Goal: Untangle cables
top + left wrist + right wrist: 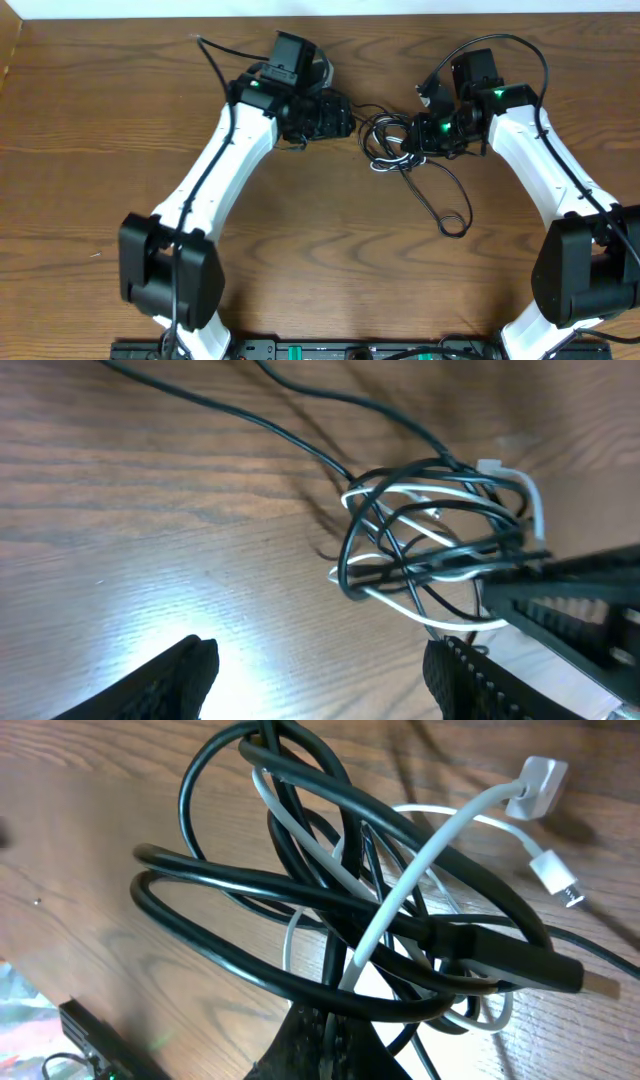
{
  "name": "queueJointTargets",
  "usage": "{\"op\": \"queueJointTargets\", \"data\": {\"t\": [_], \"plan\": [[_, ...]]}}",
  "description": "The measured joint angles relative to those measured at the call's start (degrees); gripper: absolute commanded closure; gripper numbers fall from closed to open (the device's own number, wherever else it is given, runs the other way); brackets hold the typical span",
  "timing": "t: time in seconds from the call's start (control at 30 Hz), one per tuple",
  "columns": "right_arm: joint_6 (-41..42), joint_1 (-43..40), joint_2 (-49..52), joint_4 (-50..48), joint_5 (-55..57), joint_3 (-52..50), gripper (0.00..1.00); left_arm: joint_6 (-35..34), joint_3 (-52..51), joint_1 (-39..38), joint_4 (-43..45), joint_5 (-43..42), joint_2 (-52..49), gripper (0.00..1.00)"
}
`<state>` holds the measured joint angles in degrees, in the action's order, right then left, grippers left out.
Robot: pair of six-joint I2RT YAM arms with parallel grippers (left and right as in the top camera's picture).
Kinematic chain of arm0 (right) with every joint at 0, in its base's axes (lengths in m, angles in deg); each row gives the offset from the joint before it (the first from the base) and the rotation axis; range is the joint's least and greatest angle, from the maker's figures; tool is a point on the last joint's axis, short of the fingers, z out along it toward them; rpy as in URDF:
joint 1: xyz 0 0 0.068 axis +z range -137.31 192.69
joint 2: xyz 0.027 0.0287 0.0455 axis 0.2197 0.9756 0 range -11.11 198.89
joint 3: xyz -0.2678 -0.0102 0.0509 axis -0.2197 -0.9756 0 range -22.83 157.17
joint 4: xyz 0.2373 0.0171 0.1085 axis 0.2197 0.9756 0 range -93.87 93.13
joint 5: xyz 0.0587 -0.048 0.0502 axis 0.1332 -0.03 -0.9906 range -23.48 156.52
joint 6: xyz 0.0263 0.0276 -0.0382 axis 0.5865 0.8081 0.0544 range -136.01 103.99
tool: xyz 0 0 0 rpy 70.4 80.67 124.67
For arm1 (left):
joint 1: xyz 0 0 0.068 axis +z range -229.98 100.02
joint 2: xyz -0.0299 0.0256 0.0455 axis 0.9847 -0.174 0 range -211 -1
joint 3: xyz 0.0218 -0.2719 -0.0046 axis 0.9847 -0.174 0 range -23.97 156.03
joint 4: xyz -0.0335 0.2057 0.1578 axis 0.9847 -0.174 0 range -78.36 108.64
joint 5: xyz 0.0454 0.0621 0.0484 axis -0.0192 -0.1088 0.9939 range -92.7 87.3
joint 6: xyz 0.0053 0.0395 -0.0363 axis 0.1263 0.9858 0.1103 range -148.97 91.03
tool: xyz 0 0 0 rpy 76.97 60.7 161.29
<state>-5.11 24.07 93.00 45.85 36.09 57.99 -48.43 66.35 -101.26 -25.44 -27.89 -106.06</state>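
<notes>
The left hand (320,682) hangs over the bench (130,530), its two fingers (185,672) spread wide with only glare-lit wood between them. Just beyond lies a tangle (430,555) of black cable (342,560) and white cable (534,500) looped through each other. The right hand (505,588) reaches in from the right, closed on the tangle. Two black strands trail off to the upper left.

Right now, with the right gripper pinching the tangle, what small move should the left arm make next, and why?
Probably ease the left gripper forward and close on an outer loop of the black cable. Its jaws stand open and empty short of the tangle, the right gripper is shut on the bundle, and the white cable winds through the black loops.
</notes>
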Motion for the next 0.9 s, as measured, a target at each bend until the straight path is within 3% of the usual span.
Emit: {"op": "queueJointTargets", "data": {"t": [0.3, 0.77, 0.9], "plan": [[-1.2, 0.02, 0.0, 0.22, -1.25, 0.0, 0.99, 2.03, -0.04, -0.92, 6.21, -4.31, -4.74, 0.28], [-1.99, 0.02, 0.0, 0.63, -3.08, 0.0, 0.99, 21.16, -0.04, -6.01, 9.9, -9.33, -5.07, 0.28], [-2.58, 0.02, 0.0, 0.96, -4.24, 0.0, 0.99, 23.17, -0.04, -6.01, 10.19, -8.66, -5.84, 0.36]]}}
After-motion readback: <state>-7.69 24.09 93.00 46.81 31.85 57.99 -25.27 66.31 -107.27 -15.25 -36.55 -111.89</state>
